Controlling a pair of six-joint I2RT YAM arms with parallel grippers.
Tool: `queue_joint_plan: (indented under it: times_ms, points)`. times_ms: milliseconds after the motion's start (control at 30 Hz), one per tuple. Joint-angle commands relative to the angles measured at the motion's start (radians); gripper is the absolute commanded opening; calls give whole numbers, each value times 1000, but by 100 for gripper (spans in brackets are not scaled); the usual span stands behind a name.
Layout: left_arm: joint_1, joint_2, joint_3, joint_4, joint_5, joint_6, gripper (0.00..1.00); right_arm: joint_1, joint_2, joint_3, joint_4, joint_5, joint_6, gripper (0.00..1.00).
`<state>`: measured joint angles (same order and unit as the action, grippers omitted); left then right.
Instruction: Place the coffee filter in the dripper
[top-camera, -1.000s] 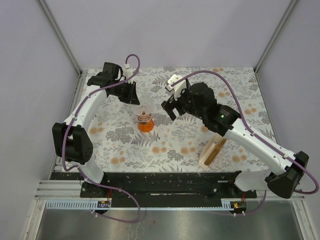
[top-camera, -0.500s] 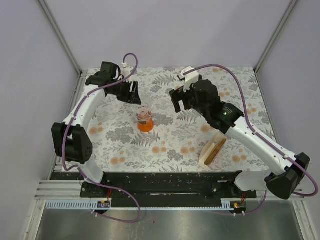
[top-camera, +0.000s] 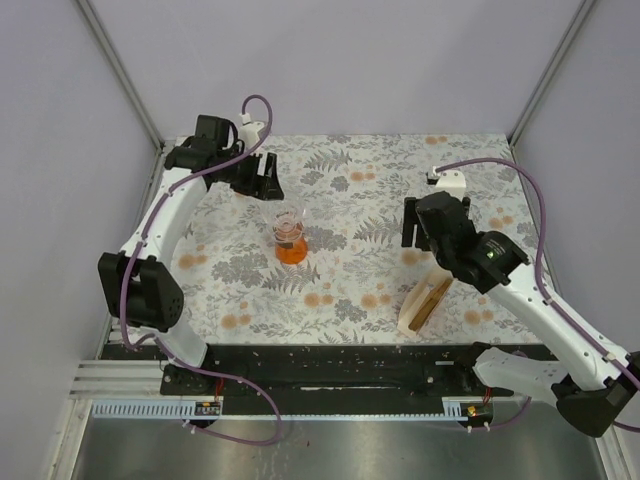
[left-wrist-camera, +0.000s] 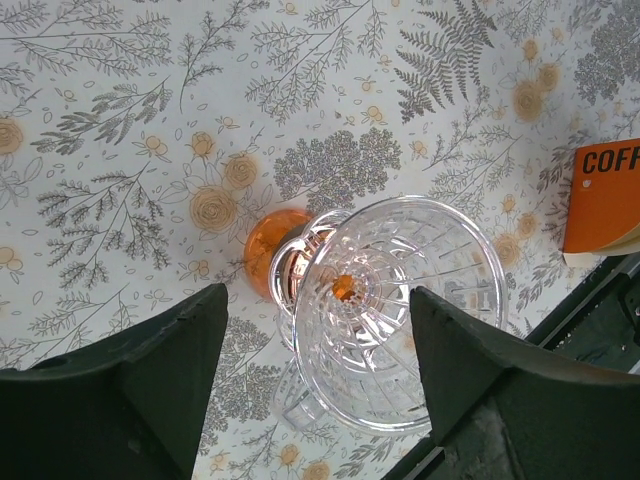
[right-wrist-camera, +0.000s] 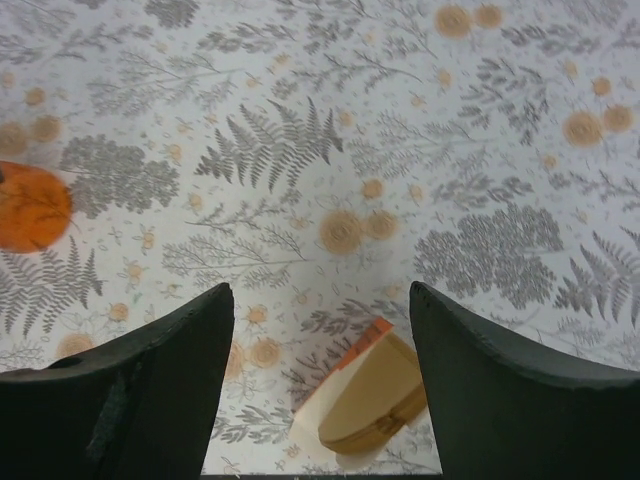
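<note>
Lowering the right jaws, spread and empty, to the holder (right-wrist-camera: 322, 405) at 4 o'clock of the empty dripper (top-camera: 290, 240), I would pinch only one filter (right-wrist-camera: 375, 420) there; left jaws hover spread over the dripper.

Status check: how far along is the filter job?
Done: nothing; the dripper is clear and empty. In hand: nothing; both are open, left gripper by the dripper, right gripper near the holder. Left: take a filter and seat it in the dripper.
</note>
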<state>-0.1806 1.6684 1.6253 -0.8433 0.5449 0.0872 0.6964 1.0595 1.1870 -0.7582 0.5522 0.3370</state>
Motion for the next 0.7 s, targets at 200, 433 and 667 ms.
queue_joint_plan:
  times_ms: [200, 433, 667]
  points:
    - [6, -217, 4, 44, -30, 29, 80, -75, 10, -64, -268, -21, 324, 73]
    - [4, -341, -91, 92, -30, 39, 85, -104, 23, -107, -349, -17, 402, 70]
    - [6, -378, -108, 102, 13, 29, 86, -193, -21, -208, -299, -40, 441, 57]
